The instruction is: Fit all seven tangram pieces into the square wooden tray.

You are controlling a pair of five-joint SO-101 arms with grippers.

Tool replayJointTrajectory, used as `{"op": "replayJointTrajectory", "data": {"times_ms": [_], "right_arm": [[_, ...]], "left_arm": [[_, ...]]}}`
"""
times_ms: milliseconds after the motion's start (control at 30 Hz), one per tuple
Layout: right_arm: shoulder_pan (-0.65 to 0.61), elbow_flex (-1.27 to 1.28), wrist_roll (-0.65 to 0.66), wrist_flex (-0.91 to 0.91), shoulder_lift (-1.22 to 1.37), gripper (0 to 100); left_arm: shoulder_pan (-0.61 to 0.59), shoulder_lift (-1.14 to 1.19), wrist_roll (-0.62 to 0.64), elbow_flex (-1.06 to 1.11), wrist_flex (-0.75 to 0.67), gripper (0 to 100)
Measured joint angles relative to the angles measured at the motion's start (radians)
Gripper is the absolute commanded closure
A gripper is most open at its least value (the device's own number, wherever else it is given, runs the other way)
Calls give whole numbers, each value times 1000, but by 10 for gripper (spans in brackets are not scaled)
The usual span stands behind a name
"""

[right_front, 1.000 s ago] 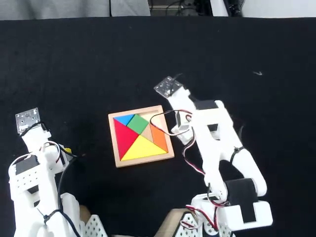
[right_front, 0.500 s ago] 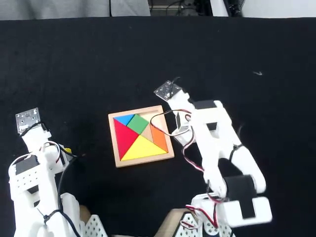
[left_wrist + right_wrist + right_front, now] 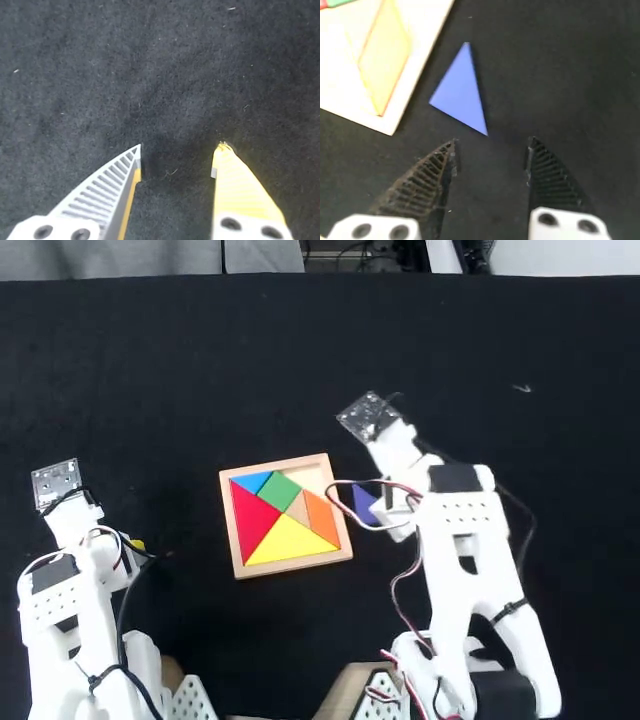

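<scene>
Five coloured pieces counted inside tray [image 3: 316, 476]: blue [image 3: 250, 481] and green [image 3: 281, 490] along far edge, red [image 3: 248, 522] against left edge, yellow [image 3: 290, 540] along near edge, orange [image 3: 322, 518] against right edge. Bare wood found at tray's far right corner. Small tan patch [image 3: 297, 508] noted between green and orange; cannot tell whether piece or tray floor.

Tray found near middle of table [image 3: 150, 370], turned slightly askew to table's edges.

Violet triangle [image 3: 364, 500] located flat on table, just outside tray's right edge and not touching rim.

Right gripper [image 3: 490, 145] checked: fingers spread wide, nothing held, hovering over table with tips just short of violet triangle. Right arm [image 3: 455, 530] logged to right of tray.

Left gripper [image 3: 177, 152] checked: fingers likewise well apart, nothing between them, over bare table. Left arm [image 3: 70, 560] logged near table's near left corner, well apart from tray.
</scene>
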Motion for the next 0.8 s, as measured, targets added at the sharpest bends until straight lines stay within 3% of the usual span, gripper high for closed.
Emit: {"op": "replayJointTrajectory", "data": {"times_ms": [267, 800], "right_arm": [[-173, 14, 2, -23, -5, 783], [-227, 14, 2, -109, 253, 762]], "left_arm": [[0, 0, 0, 0, 0, 769], [0, 0, -5, 0, 0, 769]]}}
